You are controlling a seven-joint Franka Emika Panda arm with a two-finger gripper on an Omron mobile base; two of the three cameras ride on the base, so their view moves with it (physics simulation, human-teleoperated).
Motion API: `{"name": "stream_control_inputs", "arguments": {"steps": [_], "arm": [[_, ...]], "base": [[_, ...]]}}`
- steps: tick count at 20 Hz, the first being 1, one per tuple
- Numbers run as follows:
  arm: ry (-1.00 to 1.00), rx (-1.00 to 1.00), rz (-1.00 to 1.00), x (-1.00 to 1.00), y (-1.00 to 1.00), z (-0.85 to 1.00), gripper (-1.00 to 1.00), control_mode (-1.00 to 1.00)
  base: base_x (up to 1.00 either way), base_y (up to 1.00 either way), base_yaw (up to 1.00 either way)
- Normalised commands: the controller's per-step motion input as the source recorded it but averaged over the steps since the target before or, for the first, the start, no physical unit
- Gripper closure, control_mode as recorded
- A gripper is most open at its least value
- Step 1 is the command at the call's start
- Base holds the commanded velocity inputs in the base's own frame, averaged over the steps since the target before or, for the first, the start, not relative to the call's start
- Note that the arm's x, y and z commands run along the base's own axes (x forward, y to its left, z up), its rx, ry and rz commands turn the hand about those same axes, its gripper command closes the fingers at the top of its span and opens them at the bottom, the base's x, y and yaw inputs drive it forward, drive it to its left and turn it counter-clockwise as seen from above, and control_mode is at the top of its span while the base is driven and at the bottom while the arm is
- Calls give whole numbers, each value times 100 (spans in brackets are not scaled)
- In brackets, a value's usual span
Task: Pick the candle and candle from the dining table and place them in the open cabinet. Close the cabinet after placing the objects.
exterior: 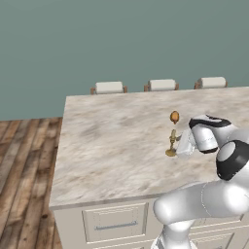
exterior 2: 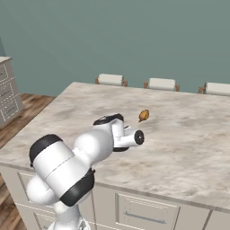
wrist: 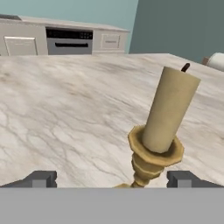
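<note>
A slim tan candle [exterior: 171, 142] on a brass holder stands upright on the dining table [exterior: 112, 141], near the middle of its depth. My gripper [exterior: 184, 146] sits just right of it at candle height, open. In the hand view the candle [wrist: 168, 114] rises between my fingertips [wrist: 41, 178], close to the right one, and touches neither; the gripper [wrist: 111, 179] is open around its holder. My arm hides this candle in the right base view. The cabinet is out of view.
A small brown oval thing [exterior: 174, 116] [exterior 2: 143, 115] lies just beyond the candle. Three white-cushioned chairs [exterior: 162, 85] line the table's far edge. Cream drawer fronts [exterior: 115, 221] face me below the top. A far counter with an oven [wrist: 70, 41] shows in the hand view.
</note>
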Motion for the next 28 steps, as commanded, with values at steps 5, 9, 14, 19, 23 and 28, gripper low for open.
{"name": "stream_control_inputs", "arguments": {"steps": [5, 9, 14, 19, 23, 28], "arm": [[0, 1, 0, 0, -10, 0, -100, -100], [0, 0, 0, 0, -12, 0, -100, -100], [2, 4, 0, 12, -3, 0, -100, -100], [7, 6, 0, 21, 0, 0, -100, -100], [8, 3, 1, 11, 0, 0, -100, -100], [7, 3, 1, 5, 0, -1, -100, -100]], "base": [[0, 0, 0], [0, 0, 0], [0, 0, 0], [0, 0, 0], [0, 0, 0], [0, 0, 0]]}}
